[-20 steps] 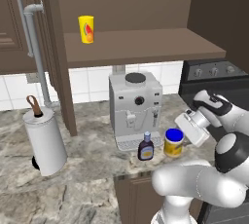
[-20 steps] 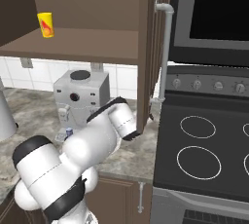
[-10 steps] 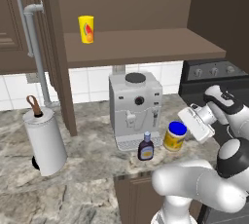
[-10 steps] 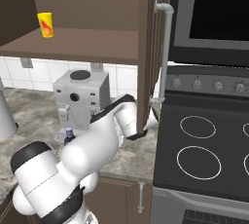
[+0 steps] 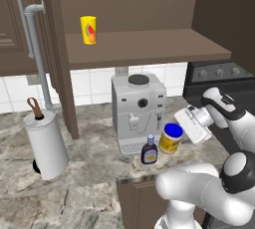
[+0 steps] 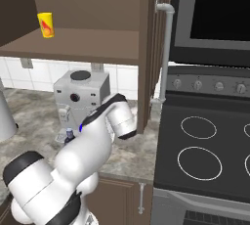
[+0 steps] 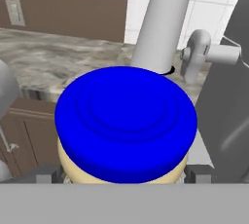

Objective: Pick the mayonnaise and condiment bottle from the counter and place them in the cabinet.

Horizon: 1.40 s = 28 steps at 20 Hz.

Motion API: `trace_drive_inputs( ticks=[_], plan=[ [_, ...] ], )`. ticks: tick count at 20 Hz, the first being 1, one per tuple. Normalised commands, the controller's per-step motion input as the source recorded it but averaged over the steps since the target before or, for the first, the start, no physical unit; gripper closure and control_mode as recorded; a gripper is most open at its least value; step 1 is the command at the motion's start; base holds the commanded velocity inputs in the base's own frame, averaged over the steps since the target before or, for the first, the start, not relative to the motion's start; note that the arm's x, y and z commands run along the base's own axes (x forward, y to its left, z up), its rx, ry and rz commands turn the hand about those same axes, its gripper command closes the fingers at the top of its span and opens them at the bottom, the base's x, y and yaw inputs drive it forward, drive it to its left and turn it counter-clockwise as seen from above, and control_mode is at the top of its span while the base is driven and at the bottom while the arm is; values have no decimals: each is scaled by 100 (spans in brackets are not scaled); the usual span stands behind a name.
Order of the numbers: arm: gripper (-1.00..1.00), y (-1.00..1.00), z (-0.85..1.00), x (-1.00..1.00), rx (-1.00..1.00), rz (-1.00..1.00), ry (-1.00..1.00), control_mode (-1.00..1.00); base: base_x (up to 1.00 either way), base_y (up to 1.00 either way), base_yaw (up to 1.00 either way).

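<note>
I see the mayonnaise (image 5: 171, 138) held in my gripper above the counter (image 5: 89, 158), just right of the coffee machine (image 5: 138, 111). The hand view adds its round, ridged blue lid close up between my gripper's (image 7: 124, 173) spread fingertips. The brown bottle (image 5: 149, 150) stands beside it, before the boxy machine.

In the hand view the mayonnaise (image 7: 125, 125) was cut off below its blue lid, its label out of sight. In the right base view the arm hid all but the top of the condiment bottle (image 6: 69, 133). Its label in the left base view was too small to read.
</note>
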Motion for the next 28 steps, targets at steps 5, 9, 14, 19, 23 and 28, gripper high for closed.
trace_drive_inputs(
  ticks=[5, 9, 14, 19, 23, 28],
  plan=[
    [100, 41, 5, -14, 0, -9, -4, -100, 0, 0, 0],
    [100, 33, 21, -29, 0, -16, -6, -100, 0, 0, 0],
    [100, 24, 24, -26, 0, -21, -6, -100, 0, 0, 0],
    [100, 3, 19, -27, 0, -15, -2, -100, 0, 0, 0],
    [100, 0, 31, -41, 0, -10, -1, -100, 0, 0, 0],
    [100, -8, 33, -33, 0, -9, 0, -100, 0, 0, 0]
  ],
)
